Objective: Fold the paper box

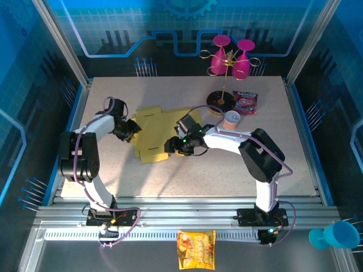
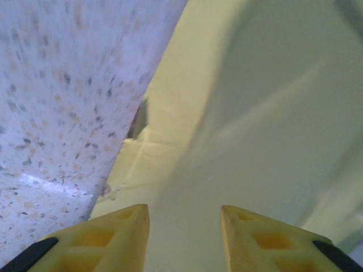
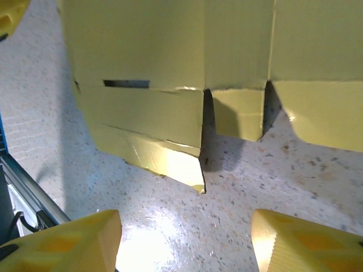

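Note:
The paper box (image 1: 156,127) lies as a flat golden-yellow die-cut sheet in the middle of the table. My left gripper (image 1: 127,130) is at the sheet's left edge. In the left wrist view its yellow fingers (image 2: 122,226) stand apart, and the pale cardboard (image 2: 255,113) lies close beyond them. Nothing is pinched between them. My right gripper (image 1: 173,145) is at the sheet's near right corner. In the right wrist view it (image 3: 186,218) is open over bare table. It sits just short of the box's slotted flaps (image 3: 170,51) and does not touch them.
Behind the box are a gold stand with pink glasses (image 1: 229,59), a red snack bag (image 1: 245,102) and a small cup (image 1: 231,119). An orange snack bag (image 1: 196,249) and a blue cup (image 1: 334,235) lie off the table in front. Speckled tabletop (image 1: 198,175) lies open in front of the box.

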